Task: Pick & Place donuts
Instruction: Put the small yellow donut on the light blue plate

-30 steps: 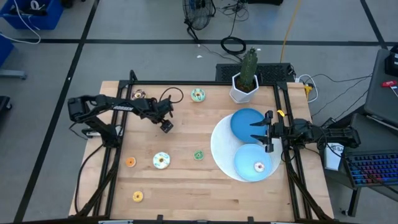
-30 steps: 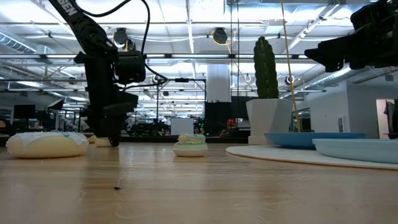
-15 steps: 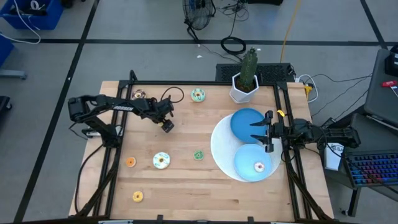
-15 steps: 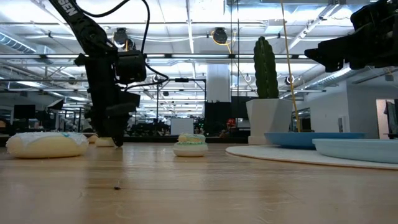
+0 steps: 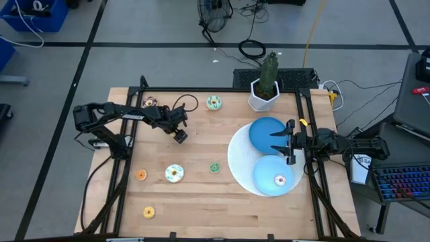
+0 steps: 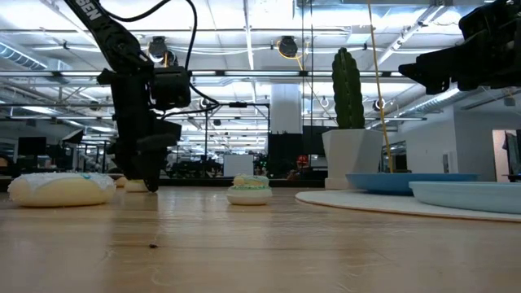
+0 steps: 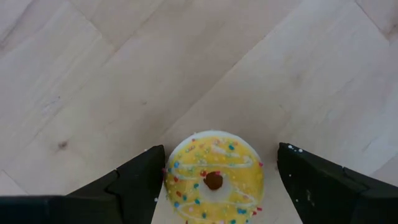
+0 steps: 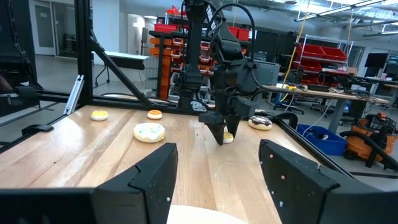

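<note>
A yellow-iced donut (image 7: 213,177) with sprinkles lies flat on the wooden table, between the fingers of my left gripper (image 7: 217,180). That gripper is open and points down at the table's middle left (image 5: 180,136). Other donuts lie around it: chocolate (image 5: 149,102), green-white (image 5: 213,102), orange (image 5: 140,175), white (image 5: 175,173), green (image 5: 214,167) and another yellow (image 5: 148,212). One more donut (image 5: 279,180) rests on the near blue plate. My right gripper (image 5: 287,142) waits open, held level above the plates. My left gripper comes from above, pointing down, with one finger on each side of the yellow donut. One finger (image 7: 152,177) stands right at the donut's rim (image 7: 169,177), and I cannot tell whether it touches. The other finger (image 7: 298,174) is clearly apart from it.
Two blue plates (image 5: 265,128) (image 5: 265,171) lie on a large white disc (image 5: 236,161) at the right. A potted cactus (image 5: 265,91) stands at the far edge. Bare wood lies in the table's middle and near side.
</note>
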Motion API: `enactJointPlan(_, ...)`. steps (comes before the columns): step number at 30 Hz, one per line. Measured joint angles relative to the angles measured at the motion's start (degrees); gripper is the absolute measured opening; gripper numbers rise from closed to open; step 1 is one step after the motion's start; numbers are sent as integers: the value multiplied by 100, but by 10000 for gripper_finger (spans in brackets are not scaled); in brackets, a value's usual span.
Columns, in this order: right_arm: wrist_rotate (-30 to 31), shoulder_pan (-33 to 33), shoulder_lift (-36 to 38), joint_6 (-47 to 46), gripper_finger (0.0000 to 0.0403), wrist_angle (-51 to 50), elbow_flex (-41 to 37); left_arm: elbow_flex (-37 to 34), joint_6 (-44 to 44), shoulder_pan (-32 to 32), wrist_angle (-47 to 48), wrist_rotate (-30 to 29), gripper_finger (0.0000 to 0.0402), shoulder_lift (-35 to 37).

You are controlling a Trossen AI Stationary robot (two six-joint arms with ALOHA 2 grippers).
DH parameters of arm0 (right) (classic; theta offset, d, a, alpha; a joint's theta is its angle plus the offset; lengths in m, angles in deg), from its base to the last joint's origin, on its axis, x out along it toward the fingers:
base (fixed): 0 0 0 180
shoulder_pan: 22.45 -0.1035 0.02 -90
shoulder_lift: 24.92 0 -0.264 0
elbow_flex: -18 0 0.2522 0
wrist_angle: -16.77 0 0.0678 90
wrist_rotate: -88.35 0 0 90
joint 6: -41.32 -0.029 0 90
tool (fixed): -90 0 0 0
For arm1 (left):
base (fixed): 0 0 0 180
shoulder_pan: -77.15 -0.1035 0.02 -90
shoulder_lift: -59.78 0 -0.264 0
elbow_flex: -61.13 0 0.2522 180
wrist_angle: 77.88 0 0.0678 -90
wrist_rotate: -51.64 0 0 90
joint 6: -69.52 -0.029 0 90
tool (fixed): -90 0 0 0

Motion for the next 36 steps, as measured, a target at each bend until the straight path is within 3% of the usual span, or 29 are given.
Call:
enactJointPlan(6,1,0,0,0,215,0,0,-2,-6,0,37,39,298,-2)
enactJointPlan(15,0,0,0,1,213,0,1,-9,-136,-1,144,134,192,-2)
enactJointPlan(22,0,0,1,1,217,0,0,183,-656,128,137,404,151,226)
enactJointPlan(29,-1,0,2,0,213,-2,0,593,-1660,847,-1523,1622,132,544)
enactJointPlan(32,0,0,2,0,216,0,0,888,-2024,1302,-2187,1639,134,500)
enactJointPlan(36,1,0,2,0,217,-2,0,1530,-2443,1959,-2435,1205,137,170)
